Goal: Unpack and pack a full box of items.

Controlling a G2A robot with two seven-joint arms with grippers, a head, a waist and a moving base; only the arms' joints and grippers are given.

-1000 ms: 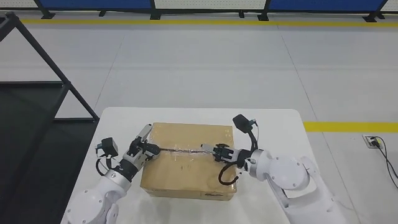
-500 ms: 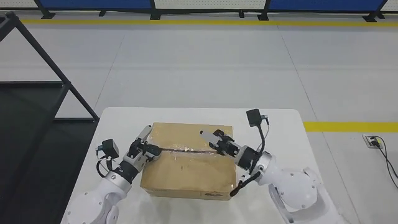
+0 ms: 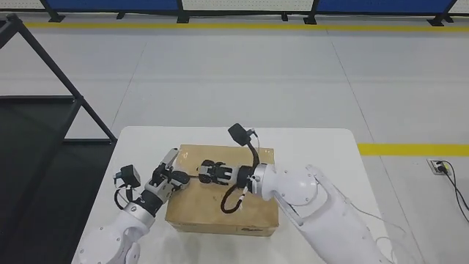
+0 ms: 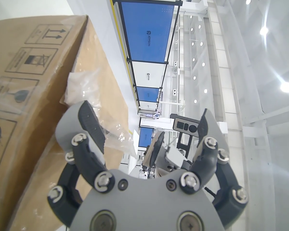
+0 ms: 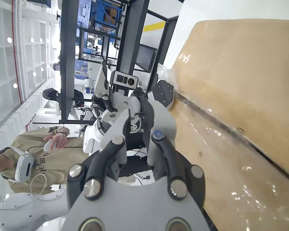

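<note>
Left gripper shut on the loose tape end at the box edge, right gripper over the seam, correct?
No: left wrist view shows the left gripper open by the loose tape end at the box edge. The right gripper is over the seam.

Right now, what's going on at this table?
A two-armed robot is working on a sealed cardboard box on the white table. The open left pincer sits at the box's end by a loose flap of clear tape. The right pincer hovers over the taped top seam. The box is not yet opened.
</note>
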